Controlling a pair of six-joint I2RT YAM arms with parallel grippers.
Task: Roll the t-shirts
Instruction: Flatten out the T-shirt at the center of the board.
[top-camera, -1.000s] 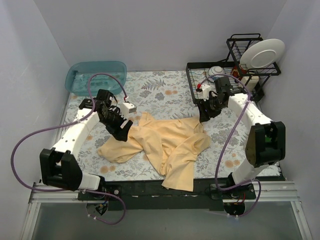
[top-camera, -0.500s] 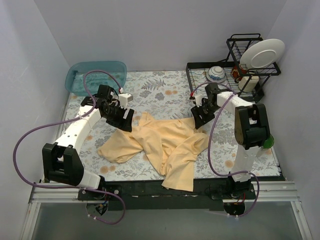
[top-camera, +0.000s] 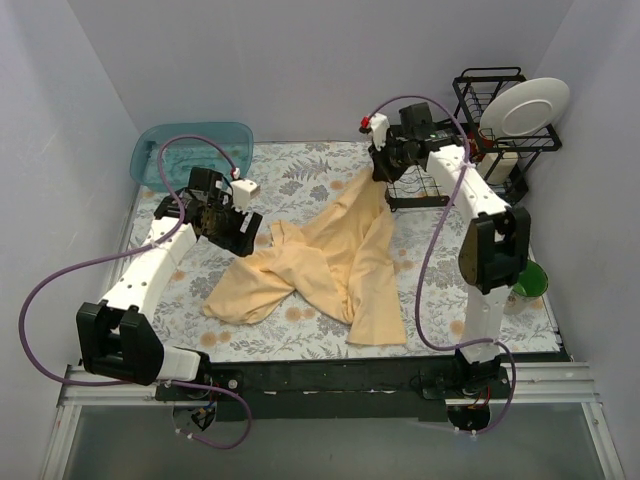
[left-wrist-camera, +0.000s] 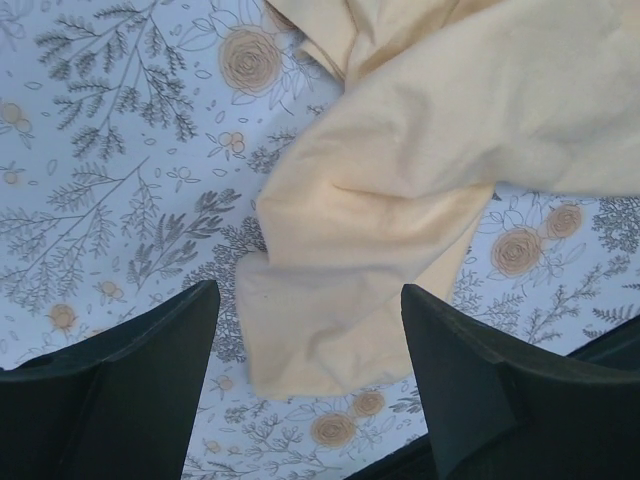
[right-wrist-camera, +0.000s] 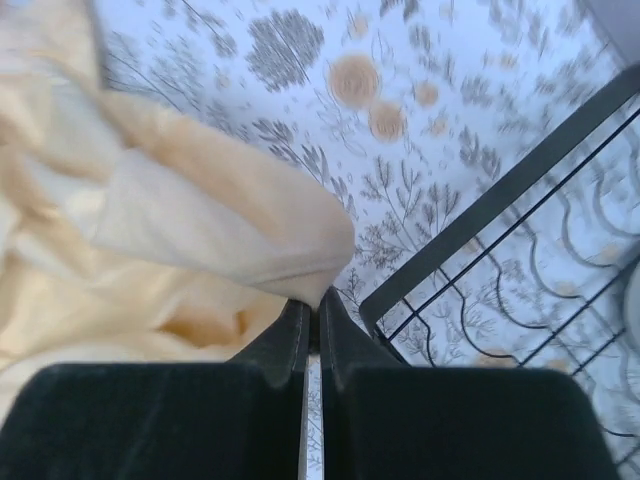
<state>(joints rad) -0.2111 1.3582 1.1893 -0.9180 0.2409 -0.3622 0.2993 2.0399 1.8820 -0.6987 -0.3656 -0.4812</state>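
One pale yellow t-shirt (top-camera: 330, 262) lies crumpled across the middle of the floral tabletop (top-camera: 300, 180). Its far right corner is pulled up into a peak toward the dish rack. My right gripper (top-camera: 377, 174) is shut on that corner; in the right wrist view the closed gripper (right-wrist-camera: 312, 296) pinches a fold of the t-shirt (right-wrist-camera: 190, 215). My left gripper (top-camera: 243, 232) hovers open over the shirt's left part. In the left wrist view the gripper (left-wrist-camera: 307, 293) stands wide, with a loose corner of the t-shirt (left-wrist-camera: 400, 170) below it, not touched.
A black wire dish rack (top-camera: 418, 192) stands at the back right, close to my right gripper, its wires (right-wrist-camera: 480, 215) beside the fingers. A white plate (top-camera: 523, 107) leans in its upper tier. A teal tub (top-camera: 192, 152) sits back left; a green cup (top-camera: 528, 281) is at right.
My right gripper has shut on the shirt's right corner and carried it up and back toward the rack, stretching the cloth. The left gripper stayed open and drew back slightly to the left.
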